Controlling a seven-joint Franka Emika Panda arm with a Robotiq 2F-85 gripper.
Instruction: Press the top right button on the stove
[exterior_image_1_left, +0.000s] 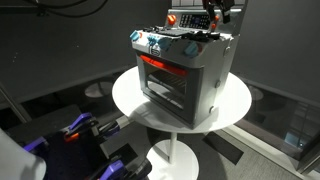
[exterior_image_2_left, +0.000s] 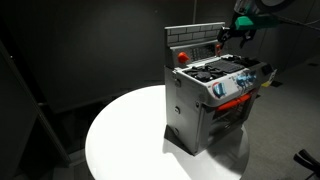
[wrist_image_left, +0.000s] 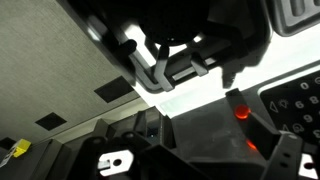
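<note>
The small grey-silver toy stove (exterior_image_1_left: 185, 75) stands on a round white table (exterior_image_1_left: 130, 100); it also shows in an exterior view (exterior_image_2_left: 205, 100). It has a red-orange bar across the front, blue-white knobs and a dark back panel with a red button (exterior_image_2_left: 181, 57) at one end. My gripper (exterior_image_2_left: 236, 30) hovers at the other end of the back panel, just above it, and shows there in an exterior view too (exterior_image_1_left: 215, 12). In the wrist view my jaws (wrist_image_left: 200, 150) look apart and empty over a dark surface, with a red glowing spot (wrist_image_left: 241, 112) close by.
The round white table (exterior_image_2_left: 120, 140) has a pedestal foot. Dark walls stand behind the scene. Blue-and-black gear (exterior_image_1_left: 75, 130) is clamped to a black stand beside the table. A grey carpeted floor with dark patches (wrist_image_left: 60, 80) shows in the wrist view.
</note>
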